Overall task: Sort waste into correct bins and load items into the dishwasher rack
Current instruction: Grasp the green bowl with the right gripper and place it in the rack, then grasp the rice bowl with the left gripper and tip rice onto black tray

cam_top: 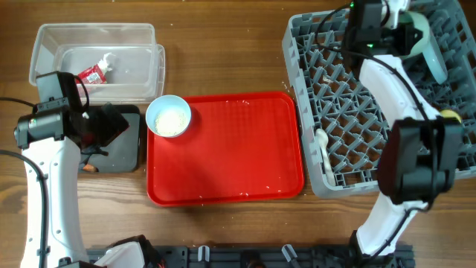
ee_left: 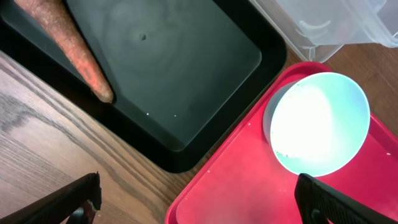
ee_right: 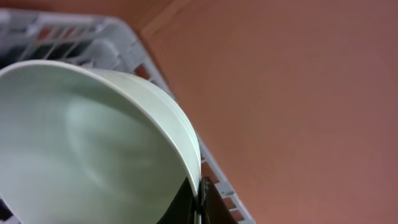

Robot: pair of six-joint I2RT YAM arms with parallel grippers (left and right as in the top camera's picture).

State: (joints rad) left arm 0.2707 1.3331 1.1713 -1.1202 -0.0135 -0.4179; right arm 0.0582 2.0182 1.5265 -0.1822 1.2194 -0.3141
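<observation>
Where the wooden table lies bare, you see the red serving tray at its centre and the dishwasher rack to the right. Your right wrist view is close and blurred, with only a strip of rack showing behind the mint-green bowl. The right gripper is clamped on that bowl's rim, over the rack's far right corner. Your left gripper hangs spread wide over the edge of the black tray, with the white bowl just beside it.
</observation>
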